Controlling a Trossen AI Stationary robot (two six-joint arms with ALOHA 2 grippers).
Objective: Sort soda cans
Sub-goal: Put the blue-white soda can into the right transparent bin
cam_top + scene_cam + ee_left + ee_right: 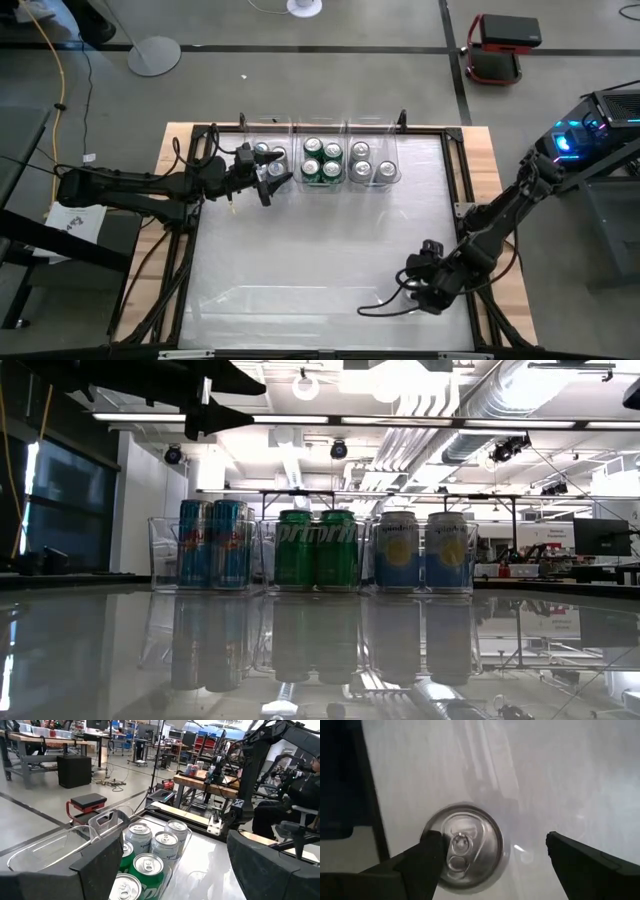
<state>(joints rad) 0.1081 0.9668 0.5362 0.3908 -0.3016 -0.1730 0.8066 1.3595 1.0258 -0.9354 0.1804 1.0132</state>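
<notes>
Three clear bins stand in a row at the table's far edge. Blue cans (212, 545) fill the left bin, green cans (322, 160) the middle one, silver-grey cans (372, 160) the right one. My left gripper (278, 178) hangs open above the left bin's near end, well over the cans (150, 847). My right gripper (428, 290) is open near the table's near right corner, pointing down over one upright can with a silver top (465, 845). That can stands on the table and is hidden under the gripper in the high view. My right gripper comes at the lone can from above, pointing down. One finger (420, 860) overlaps the rim of the can's top (432, 832) in the wrist view, and the other stands well clear to its side. Whether the finger touches the rim, I cannot tell.
The white table surface (320, 250) between the bins and the right gripper is bare. A dark frame rail (370, 795) runs close beside the lone can. Wooden table edges (500, 200) flank the work area. The bins' clear walls (160, 550) rise about as high as the cans.
</notes>
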